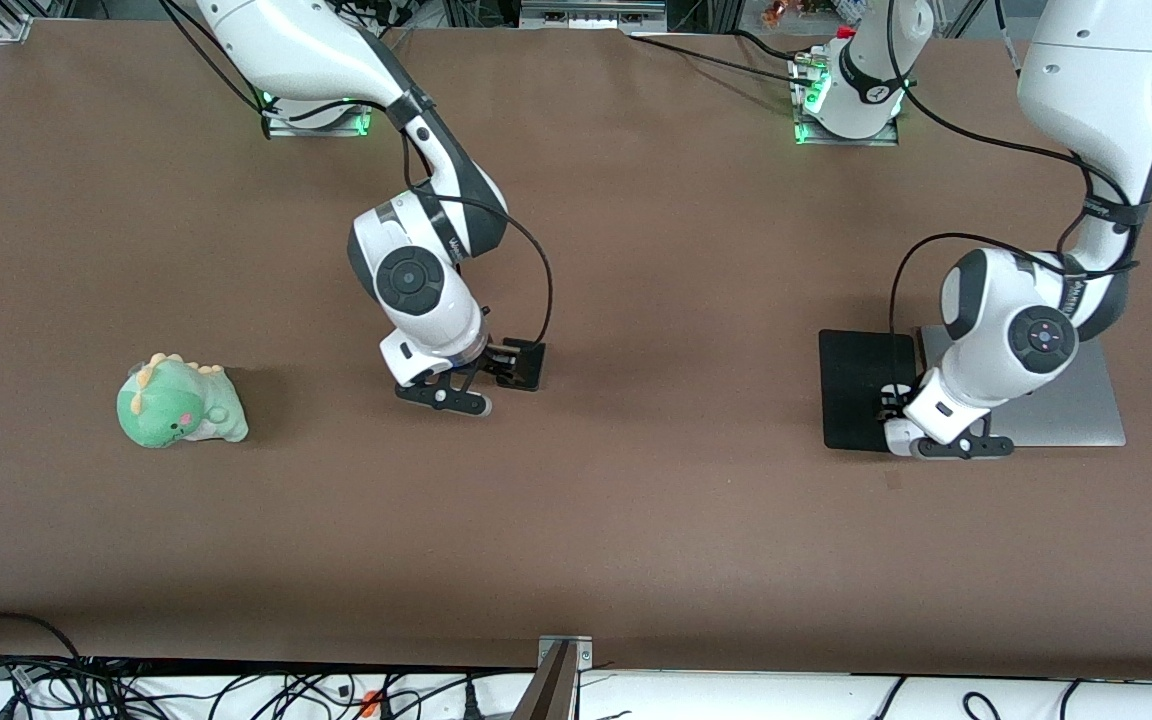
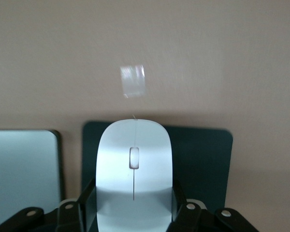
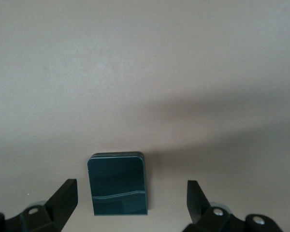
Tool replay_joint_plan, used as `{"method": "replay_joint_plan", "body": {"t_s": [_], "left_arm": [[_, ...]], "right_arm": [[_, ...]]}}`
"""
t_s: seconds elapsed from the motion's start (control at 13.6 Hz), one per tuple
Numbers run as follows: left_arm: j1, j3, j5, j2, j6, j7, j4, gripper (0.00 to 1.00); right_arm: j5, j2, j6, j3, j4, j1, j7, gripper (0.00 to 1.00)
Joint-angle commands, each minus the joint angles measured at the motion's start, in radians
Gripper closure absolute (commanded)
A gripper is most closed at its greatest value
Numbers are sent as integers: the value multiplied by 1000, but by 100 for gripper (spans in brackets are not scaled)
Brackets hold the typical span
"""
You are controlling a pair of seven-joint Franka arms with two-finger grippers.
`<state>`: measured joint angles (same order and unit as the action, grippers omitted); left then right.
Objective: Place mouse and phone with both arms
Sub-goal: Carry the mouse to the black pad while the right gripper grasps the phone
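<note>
The white mouse (image 2: 134, 169) sits between the fingers of my left gripper (image 2: 134, 205), which touch both its sides, low over the black mouse pad (image 2: 203, 154). In the front view the left gripper (image 1: 891, 402) is over the pad (image 1: 851, 370) and hides most of the mouse. The black phone (image 3: 118, 183) lies flat on the brown table. My right gripper (image 3: 130, 198) is open, with its fingers wide above the phone and not touching it. In the front view the right gripper (image 1: 501, 368) is well above the phone (image 1: 529, 365) near the table's middle.
A silver flat slab (image 1: 1076, 400) lies beside the mouse pad at the left arm's end and also shows in the left wrist view (image 2: 21, 169). A green plush dinosaur (image 1: 179, 402) sits toward the right arm's end. A small shiny patch (image 2: 133, 81) marks the table near the pad.
</note>
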<state>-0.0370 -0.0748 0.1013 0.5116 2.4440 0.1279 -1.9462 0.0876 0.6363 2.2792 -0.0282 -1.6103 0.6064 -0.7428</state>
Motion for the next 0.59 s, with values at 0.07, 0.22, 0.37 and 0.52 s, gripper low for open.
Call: {"method": "replay_joint_plan", "body": {"t_s": [0.07,0.22,0.37,0.52], "left_arm": [[-1,-11,31,-45,71,-14,-106,39],[-1,-11,50,-35,82,-14,-126,36],[-4,-11,78,-31,101,-14,-145,35],[-7,-11,78,-30,125,-14,-158,30]], "right_arm": [[-89,11,86,-15,-57,59,-81,0],[-144,37,111,-15,-57,70,-107,0],[-169,54,121,-15,-56,82,-110,0],[-169,71,154,-15,-54,84,-115,0]]}}
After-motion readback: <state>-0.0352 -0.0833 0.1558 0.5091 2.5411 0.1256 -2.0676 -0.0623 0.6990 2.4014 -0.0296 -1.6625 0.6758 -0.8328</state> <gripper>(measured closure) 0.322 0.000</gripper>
